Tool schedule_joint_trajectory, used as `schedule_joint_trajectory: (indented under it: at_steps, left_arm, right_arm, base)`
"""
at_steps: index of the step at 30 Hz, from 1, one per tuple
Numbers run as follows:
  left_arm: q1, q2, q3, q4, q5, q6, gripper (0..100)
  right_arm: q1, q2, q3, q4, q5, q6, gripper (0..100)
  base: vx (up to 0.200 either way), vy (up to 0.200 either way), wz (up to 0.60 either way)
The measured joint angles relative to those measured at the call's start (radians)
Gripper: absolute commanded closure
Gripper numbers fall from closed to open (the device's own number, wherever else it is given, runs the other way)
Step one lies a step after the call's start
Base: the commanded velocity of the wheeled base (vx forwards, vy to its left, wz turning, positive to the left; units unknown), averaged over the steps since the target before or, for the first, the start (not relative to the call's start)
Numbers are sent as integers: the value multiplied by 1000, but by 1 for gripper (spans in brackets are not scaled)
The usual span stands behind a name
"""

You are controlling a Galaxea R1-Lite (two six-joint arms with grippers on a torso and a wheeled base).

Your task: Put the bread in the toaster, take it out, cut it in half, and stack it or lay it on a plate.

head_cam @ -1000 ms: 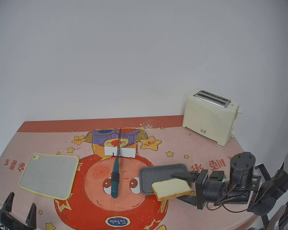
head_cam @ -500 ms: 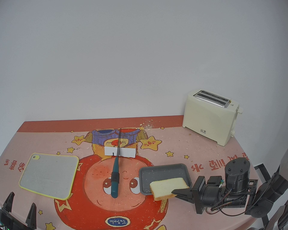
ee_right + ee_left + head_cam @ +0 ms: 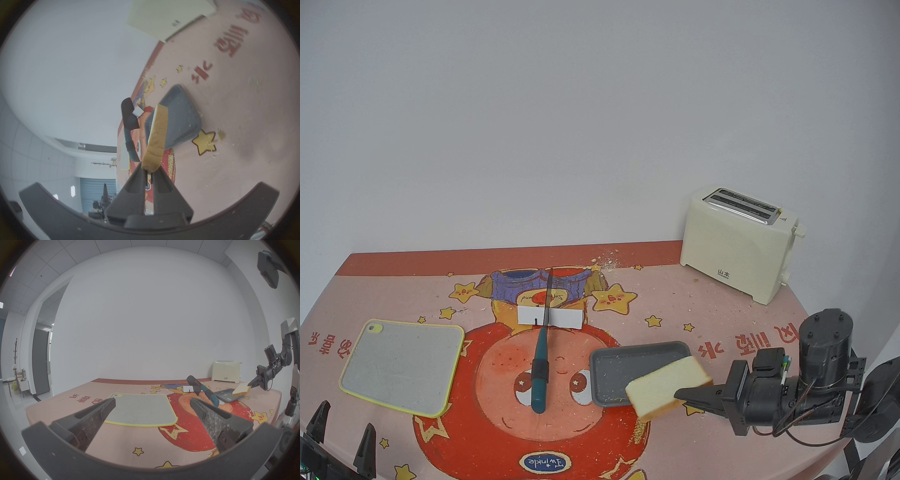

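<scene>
Though tilted, bread [image 3: 659, 389] in right hand [image 3: 681, 393].

Right gripper [image 3: 682, 394]: matte dark grey, two tapered wedge fingers on a boxy block.
Right wrist motor [image 3: 828, 340]: dark cylinder with small screws ringing its flat cap.
Cables [image 3: 794, 437]: thin black loops under the wrist.
Connector [image 3: 785, 362]: green-tipped.
Left gripper [image 3: 152, 403]: same dark grey, with scuffed, speckled finger faces and a curved base bar.
</scene>
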Motion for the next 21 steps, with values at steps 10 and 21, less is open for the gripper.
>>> schedule_joint_trajectory:
  at_steps: [10,21]
  left_arm:
    - [-1,0,0,0,0,0,0]
    - [0,0,0,0,0,0,0]
  right_arm:
    - [-146,-162,-130,179,0,-490,100]
    - [-430,-218,-313,226,97,-824,100]
  base:
    - [0,0,0]
    - [0,0,0]
